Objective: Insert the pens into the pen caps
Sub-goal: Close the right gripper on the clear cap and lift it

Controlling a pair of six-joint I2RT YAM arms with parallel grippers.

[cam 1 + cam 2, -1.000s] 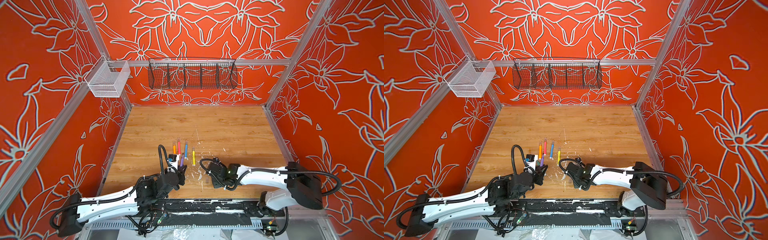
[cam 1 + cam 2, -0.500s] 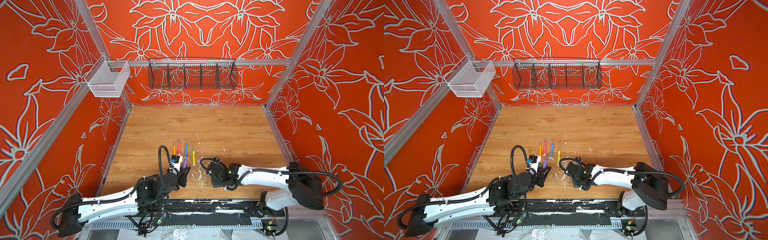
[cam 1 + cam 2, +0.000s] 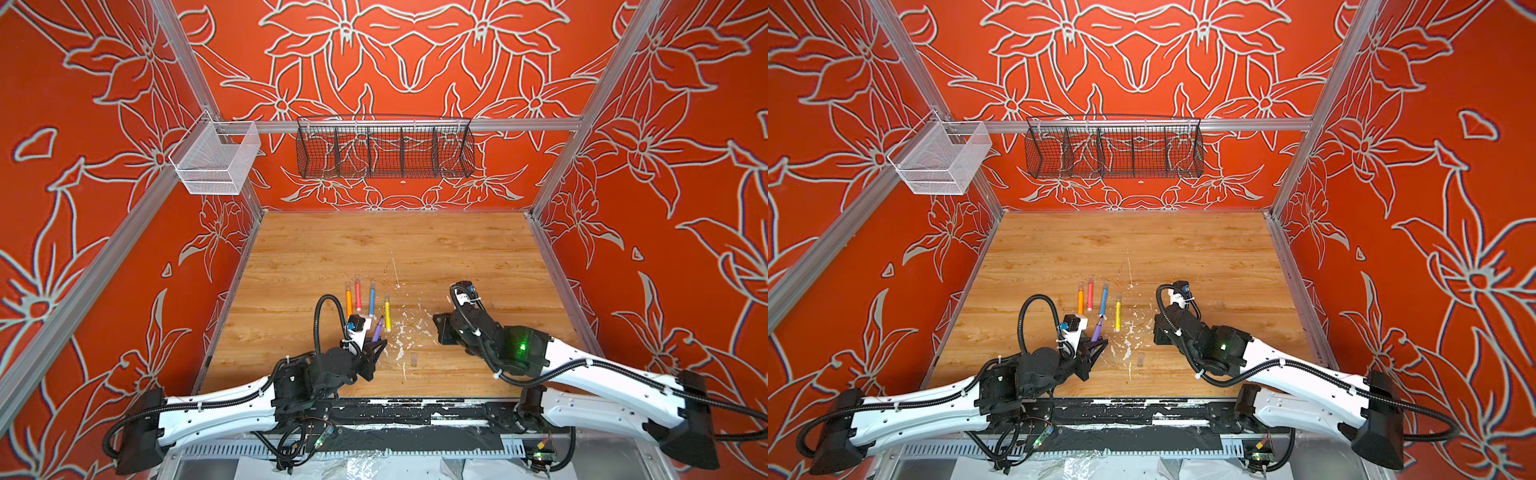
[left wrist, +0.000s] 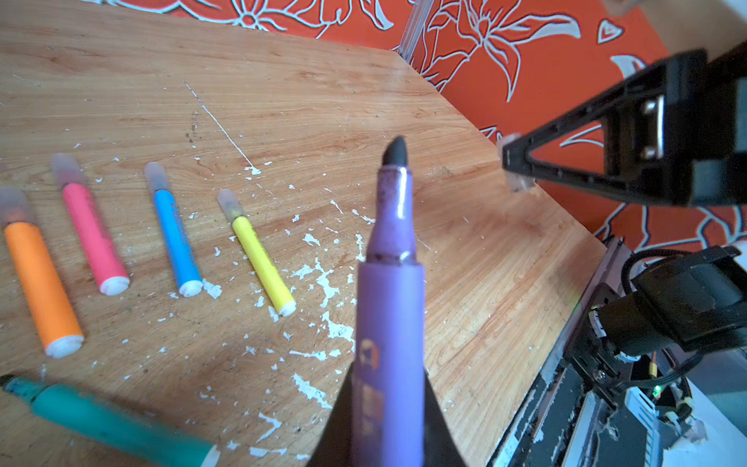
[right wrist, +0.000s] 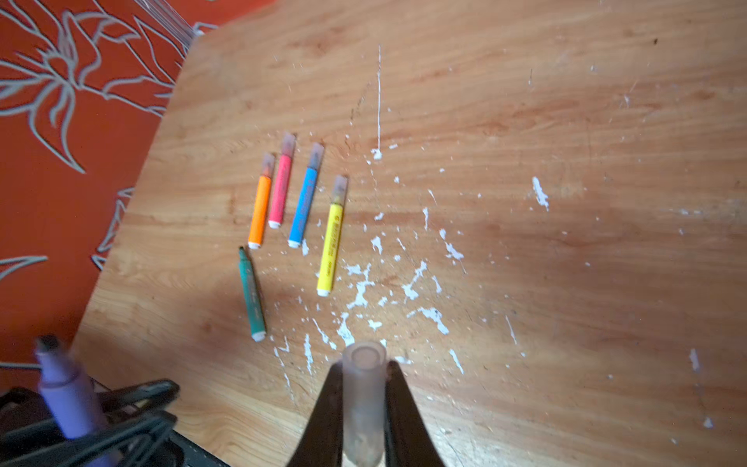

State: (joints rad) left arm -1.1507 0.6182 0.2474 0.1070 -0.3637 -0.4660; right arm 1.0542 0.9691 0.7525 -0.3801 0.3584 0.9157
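We are seeing the purple pen [image 4: 390, 315], uncapped and dark-tipped, tilting up from the left gripper [image 3: 377, 344], whose jaws are clamping its smooth barrel. It is sitting nearer the middle than a second ago. The right gripper [image 5: 365, 366] is riding higher and farther toward its own side than before, pinching a frosted, stubby tubular pen cap [image 5: 363, 404]. The orange pen [image 5: 258, 210], pink pen [image 5: 279, 190], blue pen [image 5: 305, 202] and yellow pen [image 5: 331, 246] are lying capped in a row on the wood-grain table [image 5: 566, 121]. The green pen [image 5: 251, 297] is lying uncapped beside them, and a loose cap [image 3: 413, 358] is resting near white flecks [image 5: 359, 291].
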